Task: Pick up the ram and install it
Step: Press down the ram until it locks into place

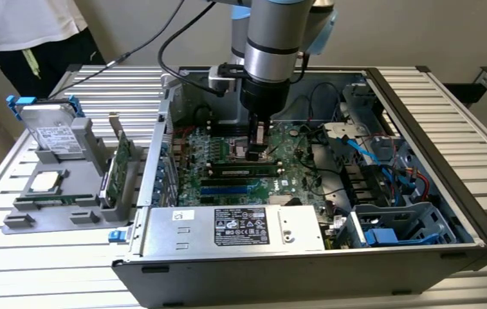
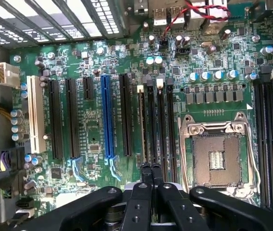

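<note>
Ram (image 1: 241, 171) stands on edge in a memory slot of the motherboard (image 1: 217, 145), inside the open computer case (image 1: 449, 129); in the wrist view it (image 2: 141, 125) shows as a thin brownish edge in a black slot between the blue slot (image 2: 108, 115) and the empty processor socket (image 2: 216, 159). Around it the board is crowded - more black slots run alongside, a white slot (image 2: 34, 113) lies further off, and red and black wires (image 2: 199, 9) cross the board's far edge. Nearer the exterior camera the silver power supply (image 1: 235, 226) closes off the case, and blue cables (image 1: 372, 154) loop through the drive bays on the exterior view's right. The arm (image 1: 273, 45) drops almost straight down into the case, with the tool (image 1: 258, 153) just over the stick; its fingers (image 2: 147, 175) are pressed together with no gap, their tips just beside the ram's edge - whether they touch it I cannot tell. Outside the case, on the exterior view's left, a grey holder (image 1: 20, 222) carries a hard drive (image 1: 50, 132), a square silver processor chip (image 1: 45, 181) and an upright green expansion card (image 1: 121, 164). All of it rests on a ribbed metal table (image 1: 20, 283), with a person (image 1: 29, 32) in a white top standing behind it
</note>
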`<state>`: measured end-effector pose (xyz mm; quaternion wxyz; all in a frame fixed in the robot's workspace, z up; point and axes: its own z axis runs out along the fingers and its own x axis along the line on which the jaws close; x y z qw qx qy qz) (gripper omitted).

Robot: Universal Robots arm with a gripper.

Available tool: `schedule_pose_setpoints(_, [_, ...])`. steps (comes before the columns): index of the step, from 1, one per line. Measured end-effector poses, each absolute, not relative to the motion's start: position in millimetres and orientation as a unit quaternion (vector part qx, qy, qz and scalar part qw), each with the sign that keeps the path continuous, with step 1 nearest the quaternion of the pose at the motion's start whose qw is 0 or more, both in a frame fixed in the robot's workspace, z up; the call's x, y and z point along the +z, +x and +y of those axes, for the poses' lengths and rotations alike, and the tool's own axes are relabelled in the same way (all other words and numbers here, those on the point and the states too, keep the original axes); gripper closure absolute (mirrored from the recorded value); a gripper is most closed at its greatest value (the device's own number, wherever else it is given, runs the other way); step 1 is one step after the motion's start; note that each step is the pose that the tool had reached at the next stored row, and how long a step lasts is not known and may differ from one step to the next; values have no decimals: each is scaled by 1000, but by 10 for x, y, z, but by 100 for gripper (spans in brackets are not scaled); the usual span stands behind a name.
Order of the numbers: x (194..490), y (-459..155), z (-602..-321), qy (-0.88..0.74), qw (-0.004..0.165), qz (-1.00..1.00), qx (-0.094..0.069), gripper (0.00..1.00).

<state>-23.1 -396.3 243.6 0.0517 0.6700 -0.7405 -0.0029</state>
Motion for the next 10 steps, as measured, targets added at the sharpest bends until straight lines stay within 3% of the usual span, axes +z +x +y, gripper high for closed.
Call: schedule_pose_setpoints(10, [2434,-231,-3963,626,55,-778,-2,90])
